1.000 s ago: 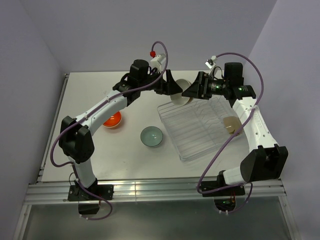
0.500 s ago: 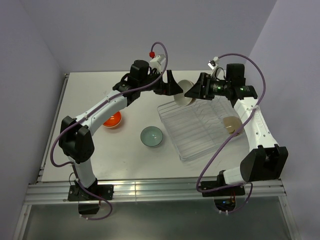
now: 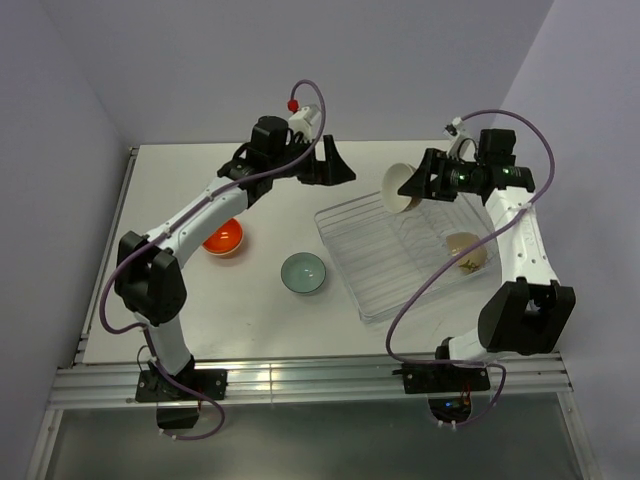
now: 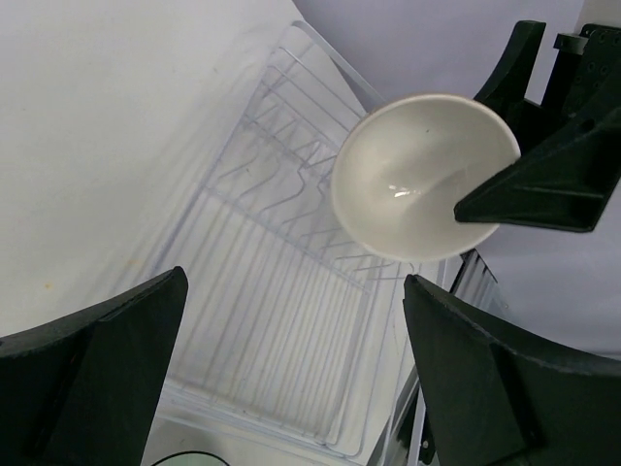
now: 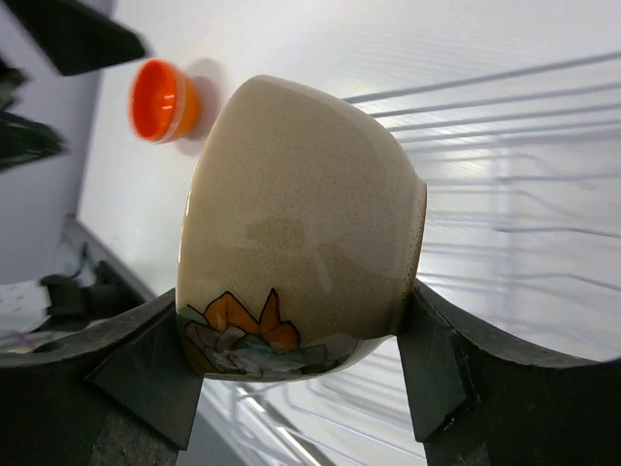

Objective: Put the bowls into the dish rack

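On the white bench (image 3: 180, 300), a mint green bowl (image 3: 302, 273) and an orange bowl (image 3: 223, 238) sit left of the clear dish rack (image 3: 385, 270), which holds one beige bowl (image 3: 466, 250). Farther back, the right pincer (image 3: 415, 186) clamps a painted cream bowl (image 3: 397, 188) above the rack's far edge, and the left pincer (image 3: 332, 167) gapes wide, empty.

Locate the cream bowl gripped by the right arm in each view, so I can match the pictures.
Top external: held bowl upper centre-right, tipped sideways at the dish rack's far edge.
Left wrist: upper right of centre, its pale inside facing the camera.
Right wrist: fills the centre, outer wall showing, painted pattern at the bottom.
Shared landmark: the clear dish rack, behind the bowl in both wrist views.
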Robot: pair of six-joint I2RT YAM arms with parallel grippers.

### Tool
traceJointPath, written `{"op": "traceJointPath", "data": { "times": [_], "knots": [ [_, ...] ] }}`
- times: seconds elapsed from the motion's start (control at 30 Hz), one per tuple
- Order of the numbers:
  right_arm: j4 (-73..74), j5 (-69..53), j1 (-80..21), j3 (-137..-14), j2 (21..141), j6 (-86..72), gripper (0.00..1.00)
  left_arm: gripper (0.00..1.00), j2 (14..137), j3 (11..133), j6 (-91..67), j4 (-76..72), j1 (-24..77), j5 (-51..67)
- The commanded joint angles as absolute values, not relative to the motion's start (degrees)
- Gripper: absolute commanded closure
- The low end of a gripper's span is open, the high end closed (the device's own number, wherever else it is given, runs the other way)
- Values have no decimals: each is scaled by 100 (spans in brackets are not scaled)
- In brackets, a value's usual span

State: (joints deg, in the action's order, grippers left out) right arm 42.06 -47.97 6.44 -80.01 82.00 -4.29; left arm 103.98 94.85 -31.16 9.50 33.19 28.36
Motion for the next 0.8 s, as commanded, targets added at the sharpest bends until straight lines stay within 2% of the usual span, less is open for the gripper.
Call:
{"op": "traceJointPath", "data": {
  "times": [0.0,0.3,0.5,0.77],
  "knots": [
    [4604,-4607,975,-8604,8332,463,100,1,9950,9475,-2936,949,3147,2743],
    [5132,-3051,1160,-8991,8516,1661,100,0,9053,8851,-2821,1063,2400,2742],
    [5036,-2611,1178,-9035,8727,1916,100,1,8754,8482,-3102,1055,1706,3146],
    [4966,-1917,1178,-9281,8991,2214,100,1,8631,8367,-3067,1230,1485,3234]
  ]
}}
